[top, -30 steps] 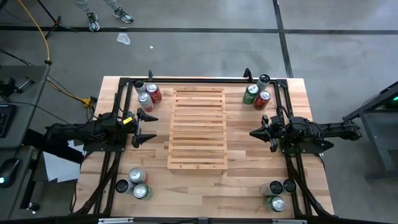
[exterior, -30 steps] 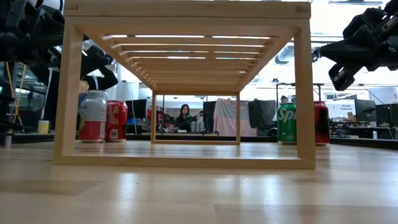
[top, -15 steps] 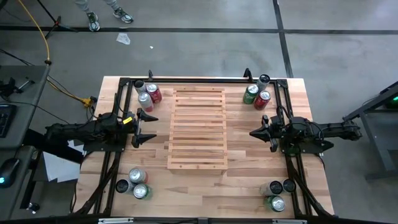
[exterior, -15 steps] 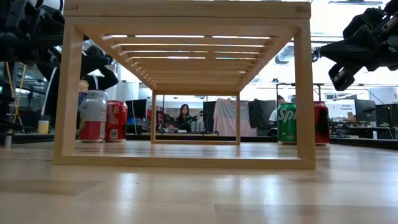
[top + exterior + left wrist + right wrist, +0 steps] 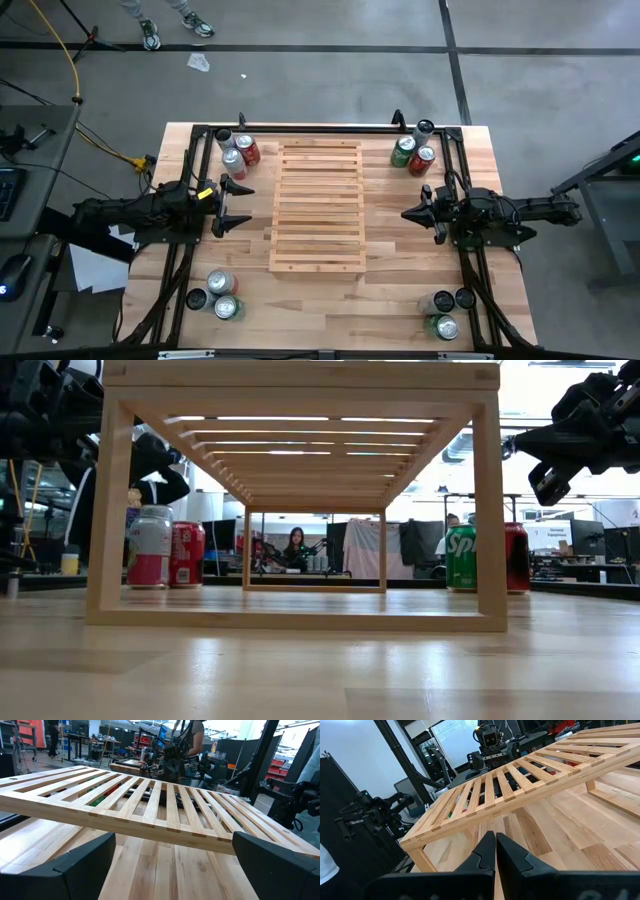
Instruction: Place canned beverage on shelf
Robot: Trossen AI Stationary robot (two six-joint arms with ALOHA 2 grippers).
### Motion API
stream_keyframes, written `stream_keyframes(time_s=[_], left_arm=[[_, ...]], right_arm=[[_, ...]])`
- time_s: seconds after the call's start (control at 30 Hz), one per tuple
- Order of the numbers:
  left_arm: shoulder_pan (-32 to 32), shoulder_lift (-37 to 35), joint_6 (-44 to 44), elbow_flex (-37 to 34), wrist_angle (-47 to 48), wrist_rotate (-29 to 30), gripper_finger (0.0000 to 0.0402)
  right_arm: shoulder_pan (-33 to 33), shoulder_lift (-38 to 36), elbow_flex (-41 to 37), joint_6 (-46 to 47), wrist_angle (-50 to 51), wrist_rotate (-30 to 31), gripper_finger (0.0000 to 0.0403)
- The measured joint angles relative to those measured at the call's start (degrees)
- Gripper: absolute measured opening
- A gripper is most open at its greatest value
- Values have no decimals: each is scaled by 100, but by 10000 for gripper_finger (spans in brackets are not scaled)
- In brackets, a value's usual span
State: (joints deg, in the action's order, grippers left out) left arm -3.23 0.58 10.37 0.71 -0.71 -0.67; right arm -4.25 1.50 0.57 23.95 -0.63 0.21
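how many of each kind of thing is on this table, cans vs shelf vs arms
round metal drink cans: 12, in four corner clusters of 3 (far left, far right, near left, near right)
pale slatted wooden shelf: 1
dark robot arms: 2 (left claw open, right claw shut, both empty)
total: 15

Left claw spread wide — right claw pinched closed.

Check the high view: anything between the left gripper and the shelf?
Nothing. In the high view only bare tabletop separates the open left gripper from the shelf.
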Motion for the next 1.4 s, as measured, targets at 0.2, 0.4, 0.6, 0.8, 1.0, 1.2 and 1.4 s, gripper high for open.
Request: stream_keyframes(time_s=[0.2,0.4,0.6,0.8,1.0,1.2,1.4], left_arm=[[-1,0,-1,2,1,0,392],[-1,0,-1,1,1,0,392],[-2,0,-2,2,0,0,392],[-2,0,-2,2,2,0,392],[-1,0,-1,0,0,0,392],[-1,0,-2,1,1,0,392],[-1,0,-2,1,1,0,392]], right_arm=[[1,0,0,0,0,-1,0],[0,0,-1,1,-1,-1,0],[1,-2,-1,-1,-1,-1,0],[1,-1,0,-1,0,2,0],[2,0,-2,-1,-1,-1,0],[-1,-2,-2,0,1,1,0],[2,-1,-2,98,-33,17,0]])
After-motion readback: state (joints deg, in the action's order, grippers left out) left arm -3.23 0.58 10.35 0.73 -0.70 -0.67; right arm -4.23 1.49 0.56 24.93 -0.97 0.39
